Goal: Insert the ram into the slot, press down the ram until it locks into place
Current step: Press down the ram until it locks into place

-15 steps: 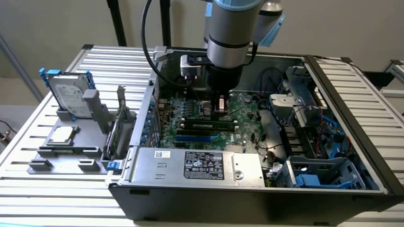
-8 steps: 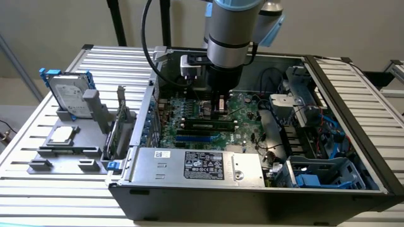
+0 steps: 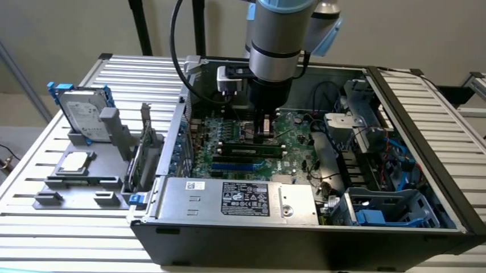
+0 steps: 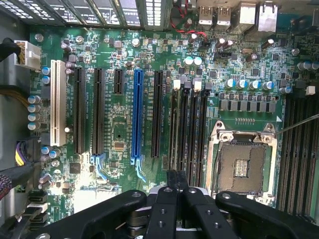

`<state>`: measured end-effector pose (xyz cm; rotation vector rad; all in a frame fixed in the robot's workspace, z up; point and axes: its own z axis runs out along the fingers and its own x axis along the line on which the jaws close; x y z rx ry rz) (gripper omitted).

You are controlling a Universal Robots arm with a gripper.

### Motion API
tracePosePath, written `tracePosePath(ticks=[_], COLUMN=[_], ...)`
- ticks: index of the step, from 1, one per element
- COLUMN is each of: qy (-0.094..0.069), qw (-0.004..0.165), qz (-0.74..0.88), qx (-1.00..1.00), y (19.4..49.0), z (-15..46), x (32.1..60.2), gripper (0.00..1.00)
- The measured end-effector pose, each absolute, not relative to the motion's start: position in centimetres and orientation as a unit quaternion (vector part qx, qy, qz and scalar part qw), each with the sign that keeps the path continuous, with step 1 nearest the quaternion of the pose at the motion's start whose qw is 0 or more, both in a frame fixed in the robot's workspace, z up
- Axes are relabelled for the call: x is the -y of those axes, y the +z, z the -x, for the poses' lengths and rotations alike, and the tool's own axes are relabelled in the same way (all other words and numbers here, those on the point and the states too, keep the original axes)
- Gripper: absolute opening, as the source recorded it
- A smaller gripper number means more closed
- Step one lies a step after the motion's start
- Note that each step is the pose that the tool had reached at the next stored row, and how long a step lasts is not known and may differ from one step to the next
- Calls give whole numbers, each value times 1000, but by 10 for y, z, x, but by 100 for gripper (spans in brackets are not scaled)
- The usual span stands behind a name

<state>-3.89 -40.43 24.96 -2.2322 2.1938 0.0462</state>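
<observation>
In the exterior view the ram (image 3: 247, 151), a green stick with a white label, stands upright in a black slot (image 3: 215, 152) on the motherboard (image 3: 292, 128) inside the open computer case. My gripper (image 3: 263, 135) hangs straight down over the ram's end nearer the exterior view's right, its tips just above the top edge. In the wrist view my two black fingers (image 4: 172, 180) lie close together, so the gripper (image 4: 177, 175) is shut with nothing seen between them. It lines up with one of several parallel black memory slots (image 4: 178, 132).
A blue slot (image 3: 235, 166) (image 4: 137, 114) runs parallel, nearer the silver power supply (image 3: 235, 199). The processor socket (image 4: 244, 159) is beside the memory slots. Cables and a drive cage (image 3: 379, 165) fill the case's right. A hard drive (image 3: 79, 114) stands on a grey fixture (image 3: 76, 185).
</observation>
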Motion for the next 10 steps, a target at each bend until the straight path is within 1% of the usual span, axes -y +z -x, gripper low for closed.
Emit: tracePosePath(ticks=[10], qy=[15], qw=[6], qz=[713], qx=[-701], y=[244], z=[39], x=[404], gripper=[10])
